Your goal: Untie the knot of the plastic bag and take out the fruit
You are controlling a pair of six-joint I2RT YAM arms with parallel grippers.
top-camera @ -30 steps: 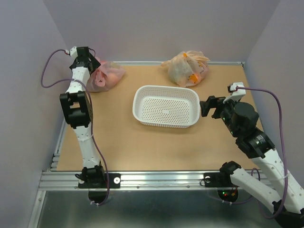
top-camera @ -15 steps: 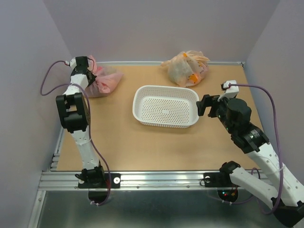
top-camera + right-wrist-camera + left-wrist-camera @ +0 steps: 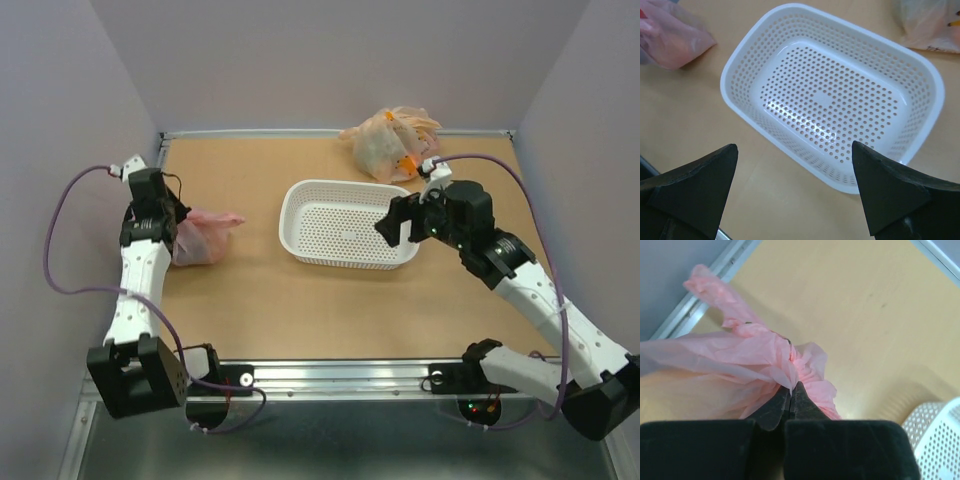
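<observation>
The pink plastic bag (image 3: 203,236) lies near the table's left edge, bunched and stretched. My left gripper (image 3: 180,226) is shut on its crinkled pink plastic; in the left wrist view the fingertips (image 3: 791,386) pinch a fold just below the twisted knot (image 3: 789,354). A loose handle end (image 3: 710,287) sticks up behind it. The fruit is hidden inside the bag; only a dim reddish shape shows through the bag (image 3: 670,35). My right gripper (image 3: 396,226) hangs open above the white basket's near right part, its fingers wide apart (image 3: 794,150), holding nothing.
A white perforated basket (image 3: 300,196) sits mid-table, its rim (image 3: 726,82) filling the right wrist view. A tied orange-beige bag (image 3: 392,142) with fruit lies at the back, also at the top right of the right wrist view (image 3: 930,25). Walls close in left, right and back.
My left gripper has shut on the pink bag and dragged it from the back left corner toward the near side. My right arm has swung left over the basket.
</observation>
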